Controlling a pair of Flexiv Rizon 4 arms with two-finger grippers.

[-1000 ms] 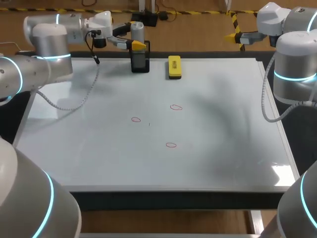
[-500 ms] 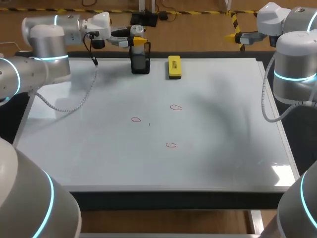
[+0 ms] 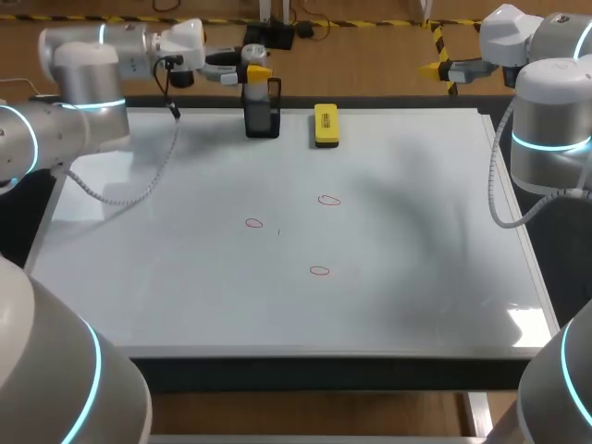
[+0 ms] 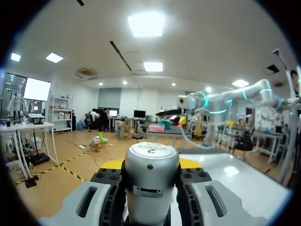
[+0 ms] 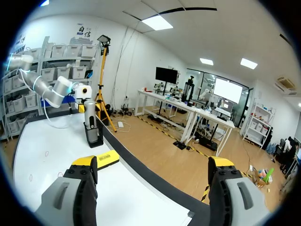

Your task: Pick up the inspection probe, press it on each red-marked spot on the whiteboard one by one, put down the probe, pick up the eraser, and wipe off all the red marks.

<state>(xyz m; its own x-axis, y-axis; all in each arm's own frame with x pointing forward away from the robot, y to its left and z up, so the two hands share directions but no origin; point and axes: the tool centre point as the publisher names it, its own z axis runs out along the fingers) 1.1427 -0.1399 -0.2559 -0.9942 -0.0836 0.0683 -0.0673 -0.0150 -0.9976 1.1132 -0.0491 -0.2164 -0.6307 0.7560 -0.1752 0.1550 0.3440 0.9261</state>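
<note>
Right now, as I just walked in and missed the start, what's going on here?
The left gripper is shut on the silver inspection probe, at the black holder on the whiteboard's far edge. The three red marks are unerased; the yellow eraser lies beside the holder, untouched. The right gripper hangs open, holding nothing.

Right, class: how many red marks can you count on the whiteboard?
3. The left mark sits left of the whiteboard's middle; the far mark lies to its right, further back; the near mark is closest to the front edge. None looks hidden.
</note>
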